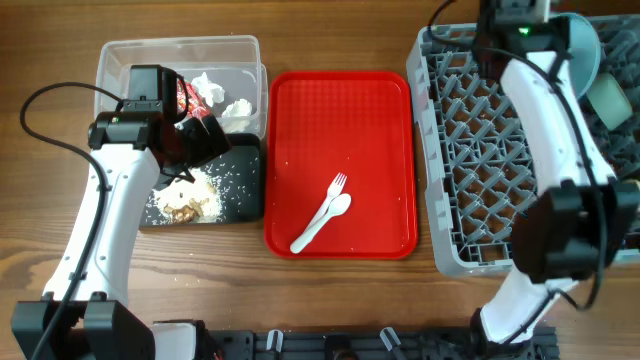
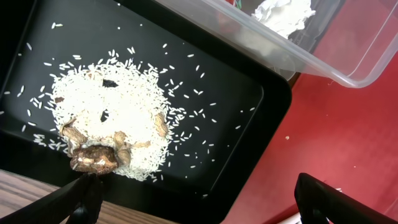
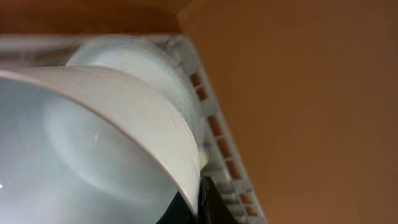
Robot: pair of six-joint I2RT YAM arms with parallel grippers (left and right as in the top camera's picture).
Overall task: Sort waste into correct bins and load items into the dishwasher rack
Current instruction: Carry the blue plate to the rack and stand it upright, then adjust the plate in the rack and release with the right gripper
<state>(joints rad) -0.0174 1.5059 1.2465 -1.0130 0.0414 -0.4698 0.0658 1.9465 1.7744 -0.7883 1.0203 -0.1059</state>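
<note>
My left gripper hangs spread wide over the black tray, which holds a heap of rice and brown scraps. On the red tray the fork and spoon lie together, slanting near-left to far-right, heads pointing away. At the rack's far edge, my right gripper pinches the pale blue bowl's rim.

Bright, even light leaves only soft shadows on the counter overhead, the left wrist view is crisp across the black tray with mild sheen on the clear tub, and the right wrist view is smeared, perhaps by motion, over the pale blue bowl.
</note>
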